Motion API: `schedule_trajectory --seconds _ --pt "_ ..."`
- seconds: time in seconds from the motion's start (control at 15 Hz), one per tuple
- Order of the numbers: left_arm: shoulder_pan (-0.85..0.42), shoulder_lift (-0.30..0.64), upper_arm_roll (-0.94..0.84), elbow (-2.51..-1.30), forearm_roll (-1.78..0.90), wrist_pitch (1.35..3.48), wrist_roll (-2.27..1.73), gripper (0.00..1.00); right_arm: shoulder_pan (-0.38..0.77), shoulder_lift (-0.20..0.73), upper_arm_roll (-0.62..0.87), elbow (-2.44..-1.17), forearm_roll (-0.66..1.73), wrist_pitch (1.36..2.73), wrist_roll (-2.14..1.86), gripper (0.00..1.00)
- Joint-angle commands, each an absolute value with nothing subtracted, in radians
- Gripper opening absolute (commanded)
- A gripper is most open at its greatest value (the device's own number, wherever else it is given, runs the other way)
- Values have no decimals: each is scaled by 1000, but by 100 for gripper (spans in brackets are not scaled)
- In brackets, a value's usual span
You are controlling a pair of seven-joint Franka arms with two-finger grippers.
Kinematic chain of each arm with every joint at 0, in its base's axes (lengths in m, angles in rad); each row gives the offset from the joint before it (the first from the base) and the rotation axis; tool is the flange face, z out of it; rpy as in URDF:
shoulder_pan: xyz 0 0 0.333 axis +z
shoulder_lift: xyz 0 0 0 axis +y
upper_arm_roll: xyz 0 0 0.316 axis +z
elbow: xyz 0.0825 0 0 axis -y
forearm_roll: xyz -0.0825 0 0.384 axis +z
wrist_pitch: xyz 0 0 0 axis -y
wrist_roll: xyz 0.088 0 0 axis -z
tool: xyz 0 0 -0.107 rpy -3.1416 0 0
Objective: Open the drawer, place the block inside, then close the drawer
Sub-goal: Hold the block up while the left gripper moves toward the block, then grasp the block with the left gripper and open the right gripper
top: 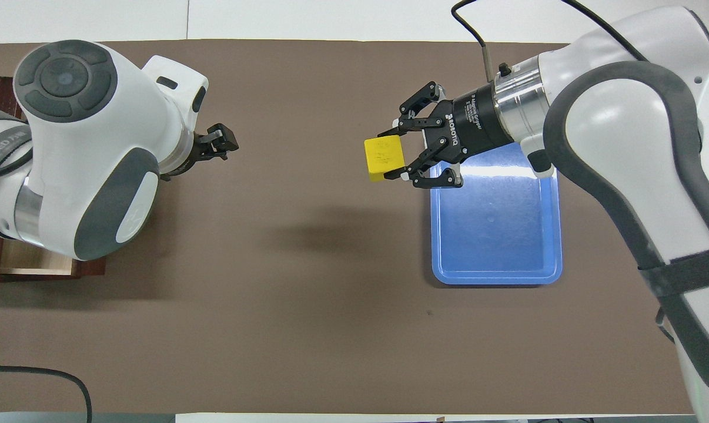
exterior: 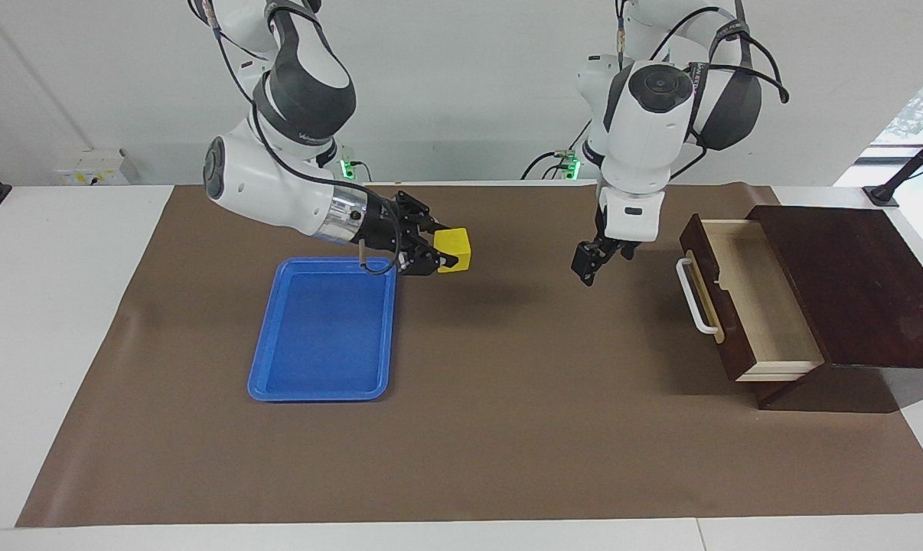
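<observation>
Your right gripper [exterior: 440, 252] is clamped on the block [exterior: 454, 249], the small yellow cube sitting between its fingertips and sticking out past them toward the left arm's end of the table. Both are up in the air over the bare brown mat [exterior: 461, 428], just off the corner of the blue tray [exterior: 320, 386] that lies farthest from the robots; in the overhead view the block [top: 384, 158] juts from the right gripper [top: 397, 150] just clear of the tray's [top: 495, 273] rim. The tray itself lies flat on the mat at the right arm's end, with nothing in it. Your left gripper [exterior: 588, 264] hangs over the mat between the block and the drawer [exterior: 760, 306], holding nothing, well apart from the block and a little way off the drawer's white handle [exterior: 695, 297]. In the overhead view the left gripper [top: 219, 142] shows only as a dark tip under the arm's wrist, but you can make out its fingers from either view. The drawer is pulled out of the dark cabinet [exterior: 852, 283] at the left arm's end of the table, its pale wood inside open to view and bare, its front facing toward the middle of the table.
</observation>
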State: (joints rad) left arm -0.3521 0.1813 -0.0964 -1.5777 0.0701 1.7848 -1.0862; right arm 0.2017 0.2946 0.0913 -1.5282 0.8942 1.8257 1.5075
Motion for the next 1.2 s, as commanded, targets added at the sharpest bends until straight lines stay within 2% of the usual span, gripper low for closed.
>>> schedule_trajectory --seconds 0.0,0.27,0.73,1.13 --pt "-396 276 -84 -1393 5 1703 -1374 100 245 285 94 -1558 952 1902 1539 0" --pt "-426 344 -81 -1252 -35 1672 -1801 100 281 273 94 -1588 999 1973 1542 0" --pt "-485 351 -75 -1246 -28 1626 -2147 100 290 272 95 -1592 1026 1976 1542 0" --pt "-538 351 -72 -1244 -26 1592 -2223 100 328 272 95 -1595 1029 2016 1559 0"
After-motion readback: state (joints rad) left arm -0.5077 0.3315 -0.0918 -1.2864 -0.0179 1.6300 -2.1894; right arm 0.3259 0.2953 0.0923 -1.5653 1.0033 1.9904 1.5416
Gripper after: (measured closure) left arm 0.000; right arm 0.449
